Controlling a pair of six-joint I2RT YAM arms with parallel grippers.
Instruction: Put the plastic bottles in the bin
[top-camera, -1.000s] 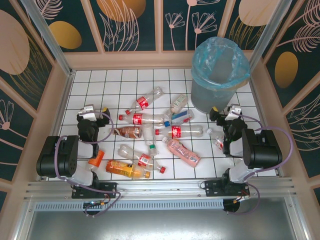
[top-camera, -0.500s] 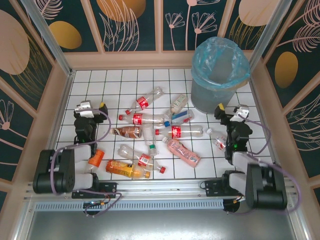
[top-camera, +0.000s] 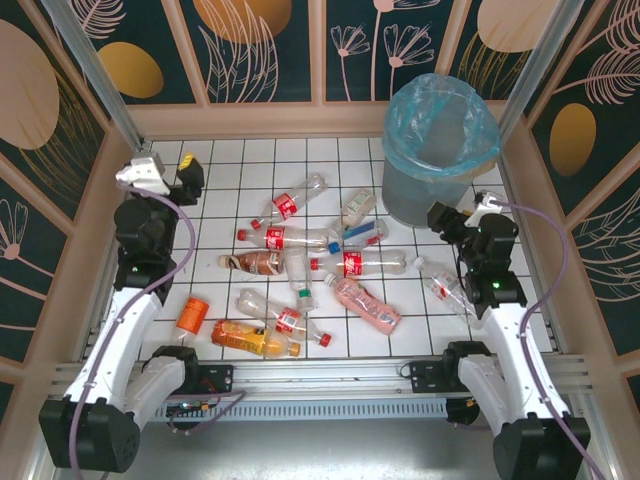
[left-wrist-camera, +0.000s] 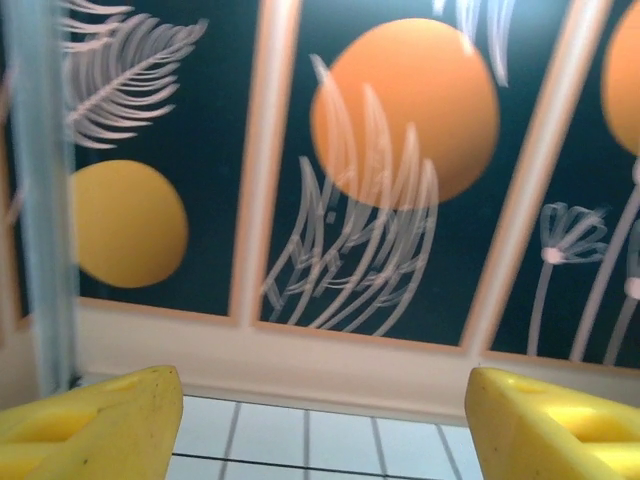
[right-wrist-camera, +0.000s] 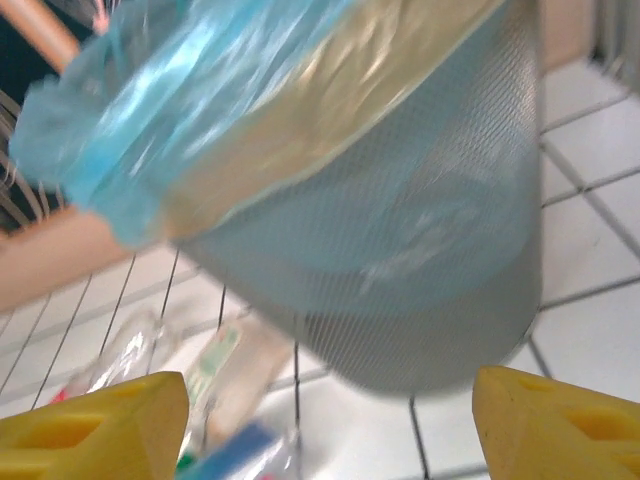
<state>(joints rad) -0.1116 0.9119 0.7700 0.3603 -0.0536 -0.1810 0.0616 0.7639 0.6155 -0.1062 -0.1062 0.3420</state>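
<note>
Several plastic bottles lie scattered mid-table: a brown one (top-camera: 258, 263), a pink one (top-camera: 362, 303), an orange one (top-camera: 250, 338), clear ones with red labels (top-camera: 290, 238), and one (top-camera: 440, 281) near the right arm. The grey bin (top-camera: 440, 150) with its blue liner stands at the back right. My left gripper (top-camera: 165, 163) is raised at the back left, facing the back wall; it is open and empty (left-wrist-camera: 320, 425). My right gripper (top-camera: 465, 210) sits just in front of the bin and is also open and empty (right-wrist-camera: 320, 425). In its wrist view I see the bin (right-wrist-camera: 400, 240) and a pale bottle (right-wrist-camera: 228, 365).
Patterned walls enclose the white tiled table (top-camera: 230, 160) on three sides. A small orange bottle (top-camera: 192, 313) lies near the left arm's base. The back left tiles carry no objects.
Both arms have unfolded and reached out. The left gripper moved toward the back left corner. The right gripper moved up toward the bin. No bottle has moved.
</note>
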